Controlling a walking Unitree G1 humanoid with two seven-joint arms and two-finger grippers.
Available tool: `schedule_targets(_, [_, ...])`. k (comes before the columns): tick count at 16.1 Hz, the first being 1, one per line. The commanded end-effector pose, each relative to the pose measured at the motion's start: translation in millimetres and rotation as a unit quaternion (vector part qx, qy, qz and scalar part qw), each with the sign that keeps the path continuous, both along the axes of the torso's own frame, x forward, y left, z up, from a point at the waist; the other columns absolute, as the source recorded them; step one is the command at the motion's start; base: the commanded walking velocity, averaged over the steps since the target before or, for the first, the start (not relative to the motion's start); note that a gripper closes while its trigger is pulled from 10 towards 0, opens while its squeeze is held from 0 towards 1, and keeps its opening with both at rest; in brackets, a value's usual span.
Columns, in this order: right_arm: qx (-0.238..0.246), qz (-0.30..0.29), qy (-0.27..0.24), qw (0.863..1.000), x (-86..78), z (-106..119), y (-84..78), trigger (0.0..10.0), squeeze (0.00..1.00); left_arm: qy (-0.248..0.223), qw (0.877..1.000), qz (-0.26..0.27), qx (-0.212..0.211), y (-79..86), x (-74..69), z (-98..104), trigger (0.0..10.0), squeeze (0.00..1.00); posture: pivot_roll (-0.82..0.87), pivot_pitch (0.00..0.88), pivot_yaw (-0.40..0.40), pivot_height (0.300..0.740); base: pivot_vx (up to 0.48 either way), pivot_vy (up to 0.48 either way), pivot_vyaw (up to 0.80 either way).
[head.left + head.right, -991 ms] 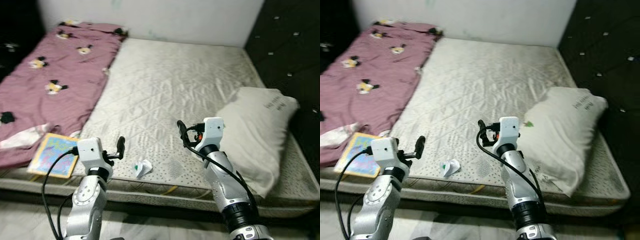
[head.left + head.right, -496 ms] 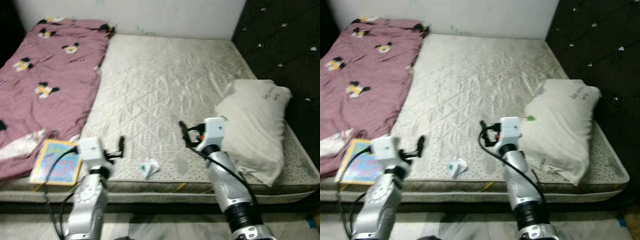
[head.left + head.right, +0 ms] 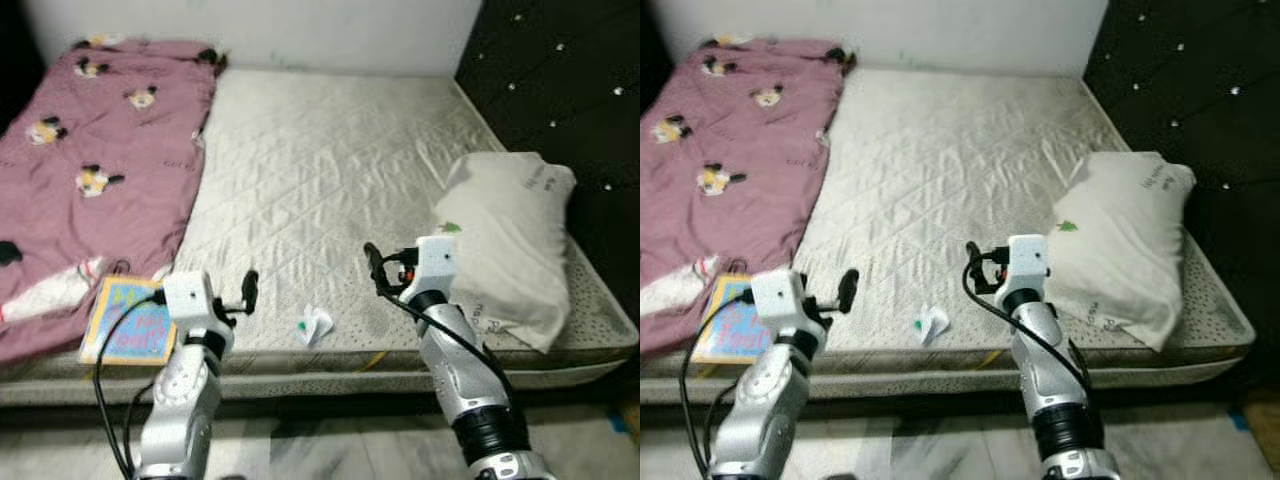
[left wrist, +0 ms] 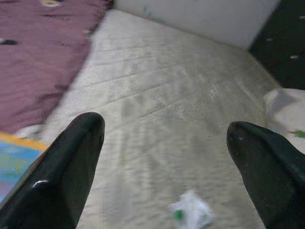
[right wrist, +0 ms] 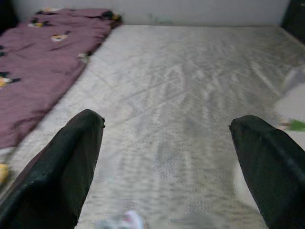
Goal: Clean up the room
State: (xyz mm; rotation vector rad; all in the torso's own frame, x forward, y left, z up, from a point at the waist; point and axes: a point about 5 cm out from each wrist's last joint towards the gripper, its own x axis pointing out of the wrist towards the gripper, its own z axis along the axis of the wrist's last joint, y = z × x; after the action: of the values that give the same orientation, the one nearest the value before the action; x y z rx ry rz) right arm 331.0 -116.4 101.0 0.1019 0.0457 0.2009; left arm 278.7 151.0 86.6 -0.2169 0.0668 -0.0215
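Both arms were raised over the near edge of a bare mattress (image 3: 330, 170). The left gripper (image 4: 164, 143) had its two black fingers spread wide, holding nothing and touching nothing. The right gripper (image 5: 167, 138) was likewise spread wide and empty, hovering above the mattress. Between the two arms, near the front edge, lay a small crumpled paper (image 3: 315, 324) with a green mark, apart from both grippers. Just left of the left arm, a colourful book (image 3: 128, 320) rested at the mattress edge, against a purple blanket (image 3: 90, 150) with cartoon prints covering the left side. On the right lay a white pillow (image 3: 510, 240), beside a dark padded headboard (image 3: 560, 90). A pale wall (image 3: 300, 30) stood farthest back.
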Motion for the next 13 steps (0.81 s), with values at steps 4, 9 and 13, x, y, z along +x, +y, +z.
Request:
schedule_targets(4, [0.002, 0.008, -0.005, 1.0, 0.5, 4.6, 3.8, 10.0, 0.0, -0.006, 1.0, -0.005, -0.002, -0.5, -2.2, -0.7, 10.0, 0.0, 0.08, 0.106, -0.048, 0.74, 0.0, 0.0, 0.0])
schedule_targets(9, [-0.003, 0.012, -0.008, 1.0, 1.7, 6.2, 3.4, 10.0, 0.0, -0.025, 0.999, -0.034, -0.024, -5.8, -4.7, 3.9, 10.0, 0.0, 0.07, 0.105, -0.052, 0.74, 0.052, 0.0, 0.0])
schedule_targets(13, [-0.001, 0.013, -0.007, 1.0, 1.7, 5.9, 4.0, 10.0, 0.0, -0.026, 0.998, -0.043, -0.028, -6.6, -5.0, 3.7, 10.0, 0.0, 0.08, 0.098, -0.052, 0.74, 0.315, 0.0, 0.0])
